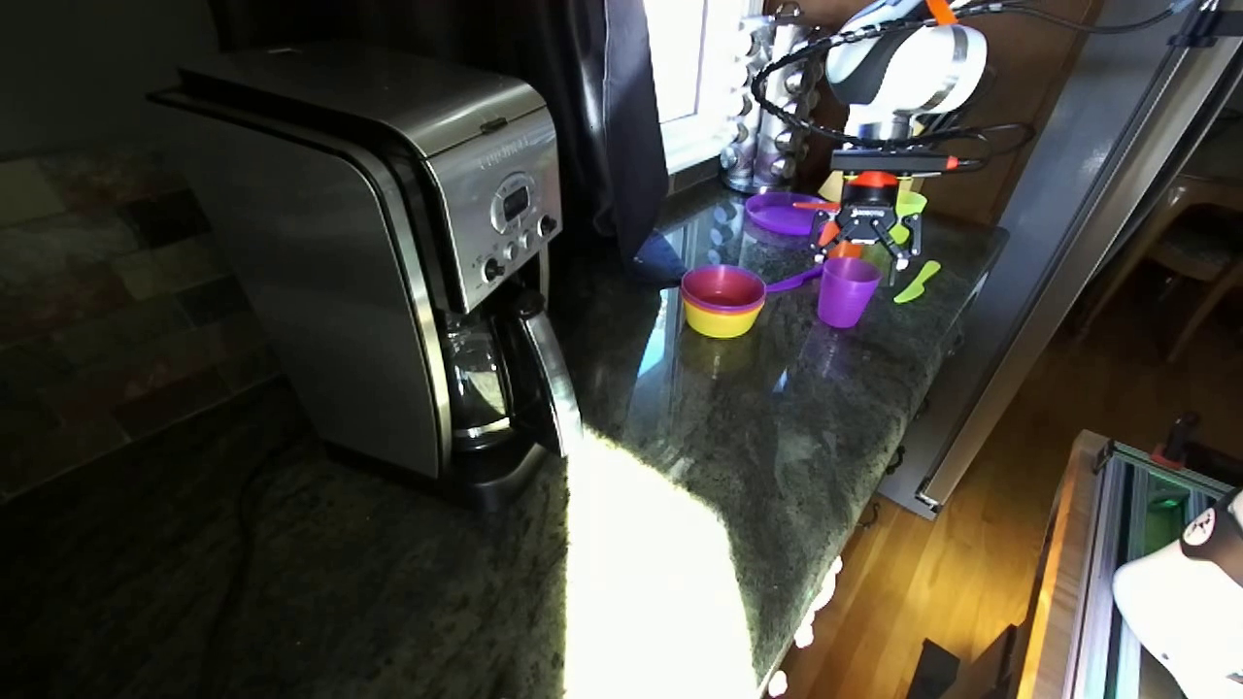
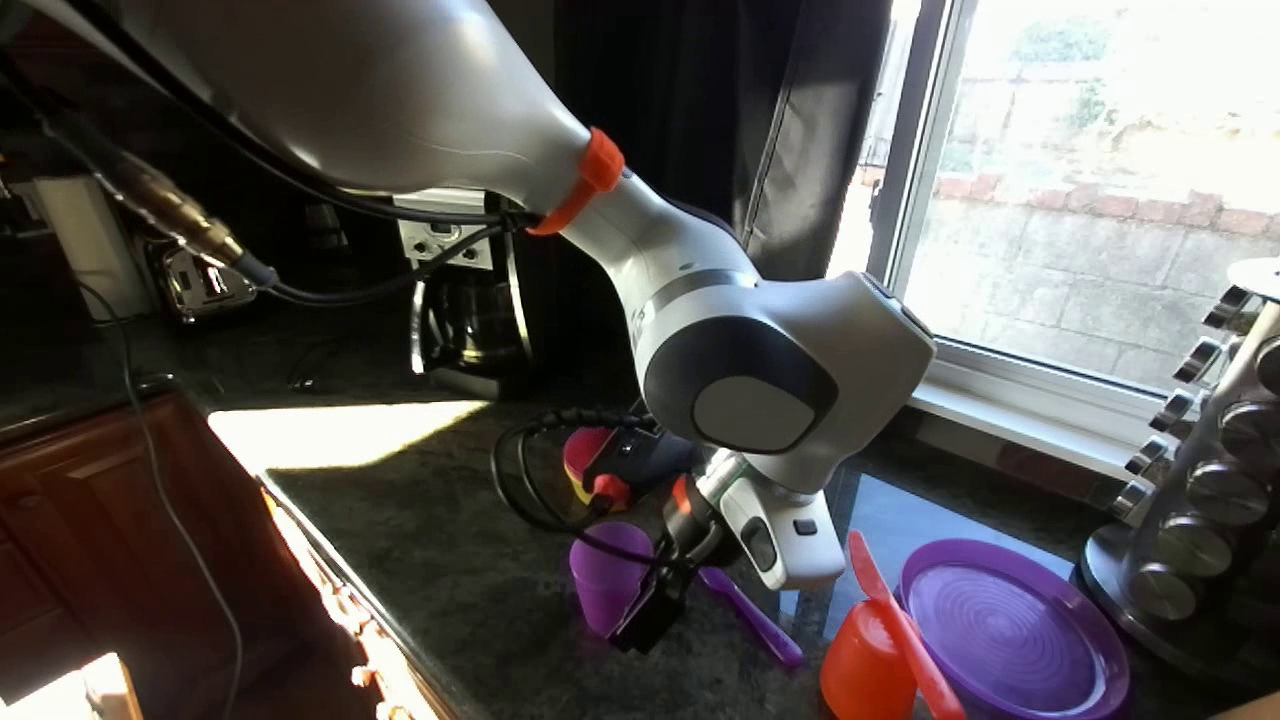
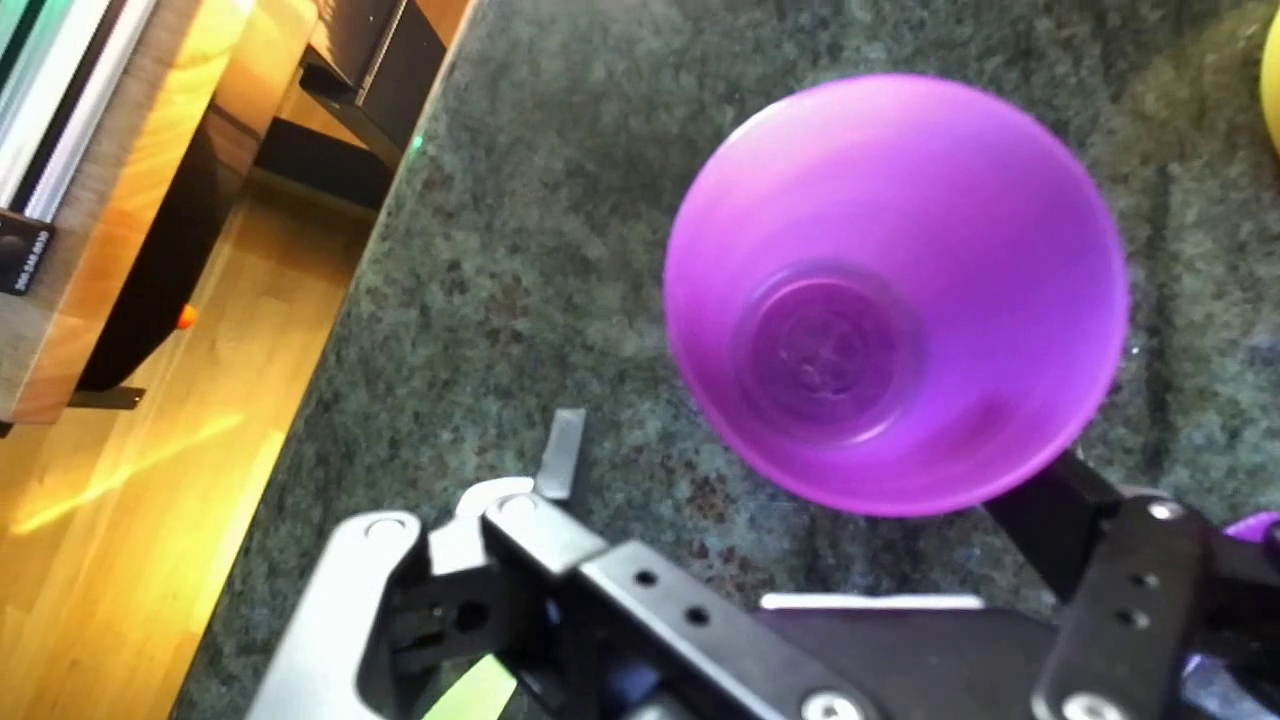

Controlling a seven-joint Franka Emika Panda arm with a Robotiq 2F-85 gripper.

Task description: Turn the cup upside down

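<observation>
The small purple cup (image 1: 847, 294) stands upright on the dark counter, mouth up, in both exterior views (image 2: 606, 580). The wrist view looks down into its open mouth (image 3: 900, 290). My gripper (image 1: 862, 256) is open and holds nothing. It is tilted beside the cup, on the side towards the orange cup. In the wrist view (image 3: 800, 480) the left finger stands apart from the cup, with counter showing between them. The right fingertip is hidden behind the cup's rim; I cannot tell whether it touches the wall. The gripper also shows close to the cup in an exterior view (image 2: 645, 615).
Stacked bowls (image 1: 722, 303), yellow at the bottom, stand near the cup. A purple utensil (image 2: 755, 620), an upturned orange cup (image 2: 868, 660) with an orange knife, a purple plate (image 2: 1010, 630) and a green knife (image 1: 918, 282) lie around. The counter edge (image 3: 340, 330) is close by.
</observation>
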